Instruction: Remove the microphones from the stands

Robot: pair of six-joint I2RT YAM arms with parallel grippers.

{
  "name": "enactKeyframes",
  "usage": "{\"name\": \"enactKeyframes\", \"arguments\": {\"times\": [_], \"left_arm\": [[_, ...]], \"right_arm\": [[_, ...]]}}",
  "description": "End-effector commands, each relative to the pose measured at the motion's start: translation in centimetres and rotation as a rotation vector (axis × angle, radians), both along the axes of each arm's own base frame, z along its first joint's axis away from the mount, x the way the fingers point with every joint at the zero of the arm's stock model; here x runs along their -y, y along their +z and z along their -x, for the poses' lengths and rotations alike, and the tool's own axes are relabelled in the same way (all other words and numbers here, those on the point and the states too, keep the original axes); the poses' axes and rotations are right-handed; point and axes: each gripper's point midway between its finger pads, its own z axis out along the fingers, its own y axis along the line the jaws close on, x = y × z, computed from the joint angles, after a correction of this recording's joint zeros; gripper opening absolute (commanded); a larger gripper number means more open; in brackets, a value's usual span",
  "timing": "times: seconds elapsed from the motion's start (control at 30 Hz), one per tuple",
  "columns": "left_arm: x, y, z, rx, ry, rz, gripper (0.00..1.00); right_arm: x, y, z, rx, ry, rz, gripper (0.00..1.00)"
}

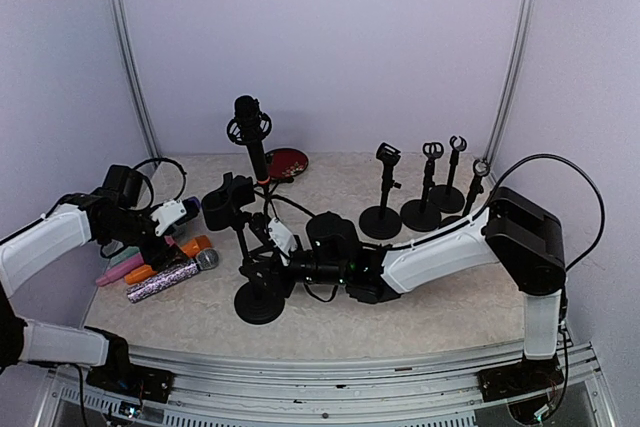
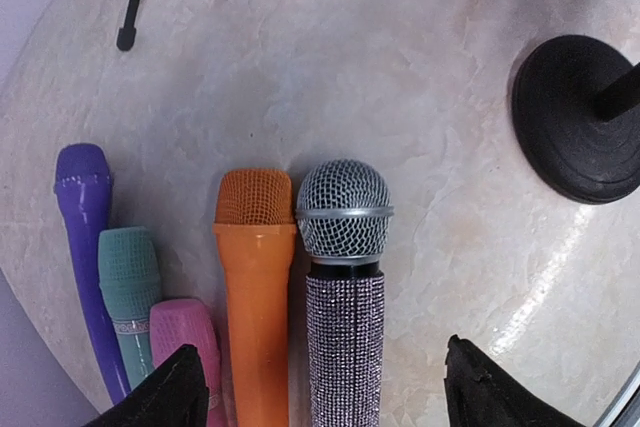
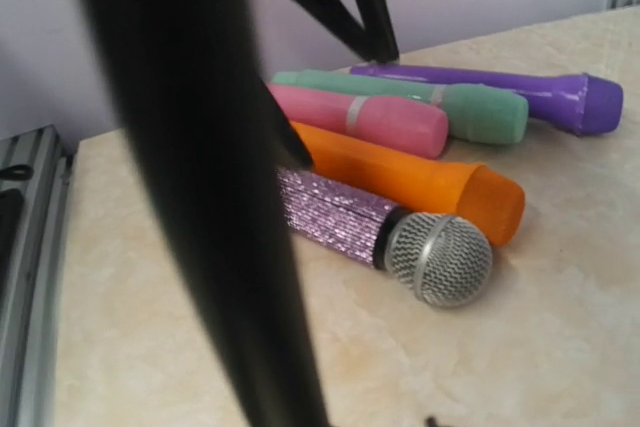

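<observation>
On the big table (image 1: 450,297), the right gripper (image 1: 268,237) reaches in beside the black stand (image 1: 258,304). I cannot tell if it is holding the pole or is just near it. The left gripper (image 1: 178,213) hangs over the left side with its jaws wide apart and nothing in them. Right under it, the sparkly microphone (image 2: 345,277) lies flat on the table, off the stand and right beside the orange microphone (image 2: 256,287). So the job looks nearly done, and the step now is to let go cleanly. To do that well, the left gripper should go straight up, so its fingers (image 2: 180,392) do not bump the sparkly microphone and make it roll. Only the top view shows both arms, the empty stands (image 1: 380,219) on the right and a black microphone (image 1: 250,122) in a holder at the back. Only the left wrist view shows the open space between the fingers. The right wrist view shows the microphones from the side, but the blurry pole hides that gripper's own fingers.
</observation>
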Motion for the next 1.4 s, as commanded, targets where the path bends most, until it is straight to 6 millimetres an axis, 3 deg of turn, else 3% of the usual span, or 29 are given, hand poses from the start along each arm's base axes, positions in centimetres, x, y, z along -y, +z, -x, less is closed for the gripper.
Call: {"name": "enactKeyframes", "arguments": {"times": [0.0, 0.2, 0.3, 0.37, 0.53, 0.67, 0.9, 1.2, 1.37], "left_arm": [[1.8, 2.6, 1.6, -0.017, -0.065, 0.095, 0.82], [2.8, 4.2, 2.4, 0.004, -0.111, 0.147, 0.83], [3.2, 4.6, 2.9, 0.012, -0.136, 0.169, 0.82], [3.3, 5.0, 3.2, 0.035, -0.156, 0.168, 0.82], [3.5, 7.4, 4.1, 0.184, -0.258, 0.129, 0.82], [5.2, 9.8, 6.0, 0.372, -0.423, 0.063, 0.81], [8.4, 10.1, 8.9, 0.616, -0.684, -0.098, 0.79], [10.3, 8.4, 8.3, 0.727, -0.817, -0.231, 0.78], [10.7, 8.8, 7.3, 0.793, -0.807, -0.250, 0.74]], "right_arm": [[-0.6, -0.3, -0.6, 0.020, -0.041, -0.006, 0.37], [-0.2, -0.6, -0.8, 0.029, -0.059, 0.003, 0.12], [0.1, 0.5, -1.0, 0.044, -0.073, -0.008, 0.00], [0.3, 1.8, -1.3, 0.051, -0.087, -0.024, 0.00], [1.4, 7.1, -3.4, -0.002, -0.127, -0.120, 0.00], [2.0, 11.1, -5.2, -0.063, -0.159, -0.180, 0.00], [0.9, 16.2, -6.4, -0.193, -0.177, -0.244, 0.00], [0.9, 19.6, -6.0, -0.313, -0.192, -0.316, 0.00], [1.1, 20.6, -5.5, -0.332, -0.173, -0.328, 0.00]]}}
